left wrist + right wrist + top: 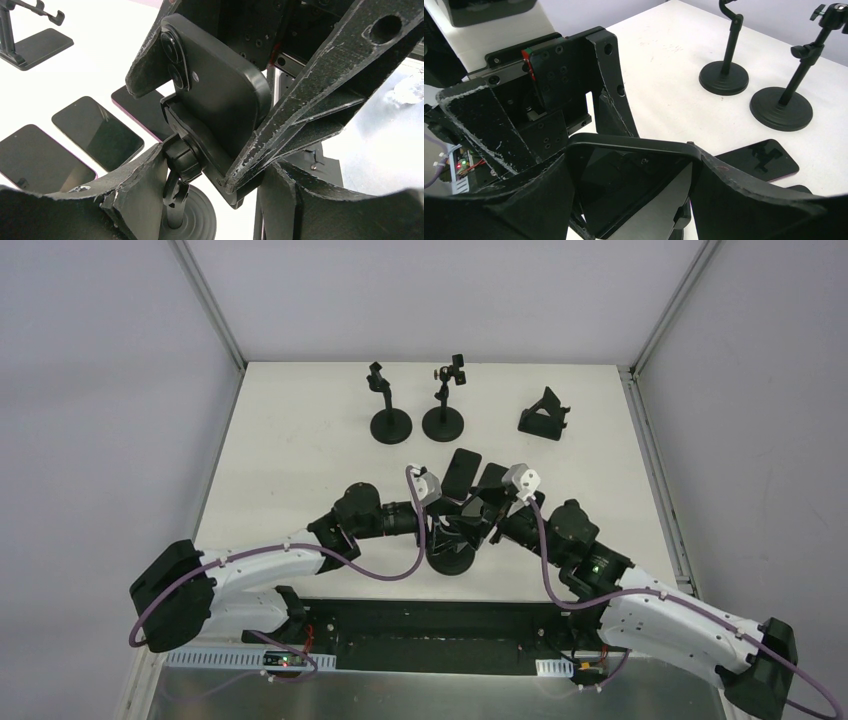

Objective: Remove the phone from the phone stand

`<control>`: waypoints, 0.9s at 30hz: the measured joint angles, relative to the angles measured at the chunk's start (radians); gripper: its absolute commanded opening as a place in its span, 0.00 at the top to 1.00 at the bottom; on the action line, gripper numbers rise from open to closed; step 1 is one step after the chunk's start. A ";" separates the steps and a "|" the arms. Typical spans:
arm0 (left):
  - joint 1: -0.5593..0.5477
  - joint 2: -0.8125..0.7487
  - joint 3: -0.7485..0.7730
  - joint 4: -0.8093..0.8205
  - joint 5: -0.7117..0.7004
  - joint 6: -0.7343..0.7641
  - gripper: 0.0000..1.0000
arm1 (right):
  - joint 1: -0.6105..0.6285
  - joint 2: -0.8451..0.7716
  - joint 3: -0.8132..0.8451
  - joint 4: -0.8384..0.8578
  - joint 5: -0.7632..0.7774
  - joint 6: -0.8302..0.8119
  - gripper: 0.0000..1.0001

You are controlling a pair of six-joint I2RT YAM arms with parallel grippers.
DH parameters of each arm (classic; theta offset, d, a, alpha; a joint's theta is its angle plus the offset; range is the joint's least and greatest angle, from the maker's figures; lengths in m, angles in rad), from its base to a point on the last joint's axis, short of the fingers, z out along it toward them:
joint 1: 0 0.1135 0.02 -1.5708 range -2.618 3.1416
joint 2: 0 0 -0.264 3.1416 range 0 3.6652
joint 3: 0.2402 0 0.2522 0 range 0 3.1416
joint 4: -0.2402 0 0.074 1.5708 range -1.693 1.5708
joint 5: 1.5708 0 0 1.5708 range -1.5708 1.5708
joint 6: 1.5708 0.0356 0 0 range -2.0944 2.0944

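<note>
Phone (624, 190) sits in the cradle of the phone stand (182, 160), near the front edge of the worktop (300, 440), right between my arms. My right pincer (629, 185) is clenched on its two side edges. That's the spot to hold, I reckon, since the face and back look smooth and slippy. It's probably light and stiff, so no need to squeeze hard. My left pincer (215, 170) straddles the cradle by the ball joint, but I can't tell if it's actually gripping. Room is tight. Spare phones (97, 132) lie flat just beyond the base, so I'd go upward, not sideways.
</note>
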 measured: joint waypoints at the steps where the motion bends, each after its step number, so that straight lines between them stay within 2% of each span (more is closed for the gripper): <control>1: 0.002 0.000 0.000 0.000 0.002 0.000 1.00 | -0.016 0.000 0.001 0.001 -0.027 0.000 1.00; 10: 0.003 0.010 0.006 0.003 0.000 0.011 1.00 | -0.204 0.005 -0.006 0.014 -0.299 0.020 1.00; 15: 0.009 0.010 0.006 0.002 0.000 0.029 1.00 | -0.266 0.031 -0.009 0.038 -0.391 0.021 1.00; 27: 0.023 0.010 0.006 0.001 -0.023 0.045 1.00 | -0.287 0.111 0.005 0.105 -0.422 0.002 1.00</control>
